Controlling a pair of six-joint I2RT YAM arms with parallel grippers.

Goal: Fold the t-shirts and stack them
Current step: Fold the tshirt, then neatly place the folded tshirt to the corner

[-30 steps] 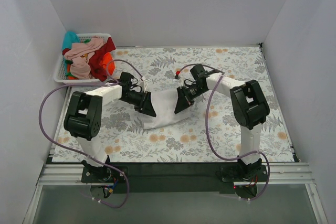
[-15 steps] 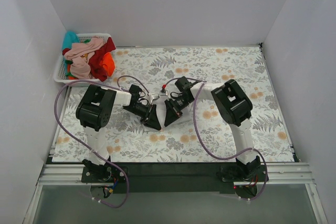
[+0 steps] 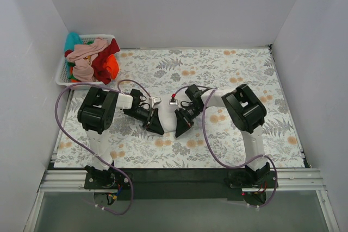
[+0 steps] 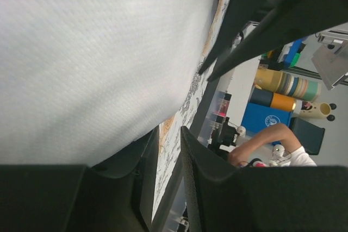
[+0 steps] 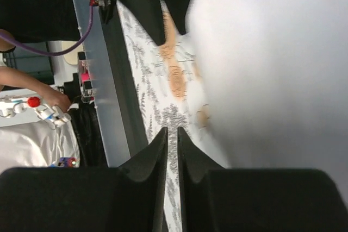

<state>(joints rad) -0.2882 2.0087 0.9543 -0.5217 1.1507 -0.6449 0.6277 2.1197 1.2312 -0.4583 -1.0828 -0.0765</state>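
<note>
White wall panels (image 3: 174,4) close in a worktop (image 3: 239,69) covered in a grey leaf print with orange flowers. Two white-and-black arms, the left arm (image 3: 98,110) and the right arm (image 3: 244,107), reach in and nearly meet near the middle. At the far left sits one white lattice basket (image 3: 61,77) heaped with four crumpled soft shirts: a pink shirt (image 3: 87,52), a dark red shirt (image 3: 103,63), an orange shirt (image 3: 112,66) and a teal shirt (image 3: 72,40). One finely woven white shirt (image 4: 92,47) lies bunched on the worktop between the two grippers. The left gripper (image 4: 169,134) and the right gripper (image 5: 171,134) each hold their jaws a narrow slit apart. No cloth is pinched.
</note>
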